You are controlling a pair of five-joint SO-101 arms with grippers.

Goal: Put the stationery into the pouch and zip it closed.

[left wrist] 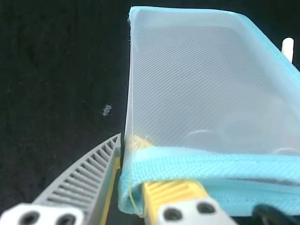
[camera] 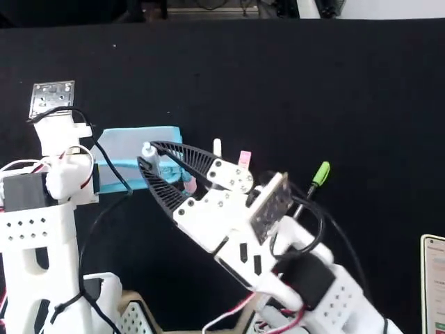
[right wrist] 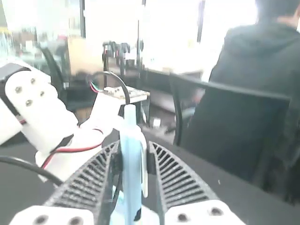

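My left pincer (left wrist: 127,140) pinches the hem of the one pouch (left wrist: 201,84), at 9 o'clock on the table (camera: 313,83). It looks like soft, light mesh, likely to sag, so the hem is the place to hold. My right pincer (right wrist: 133,149) clamps one stiff, slick pen (right wrist: 130,126) over the pouch's 3 o'clock end. Three pieces lie farther toward 3 o'clock: white stick (camera: 217,146), pink piece (camera: 244,158), green marker (camera: 320,172).
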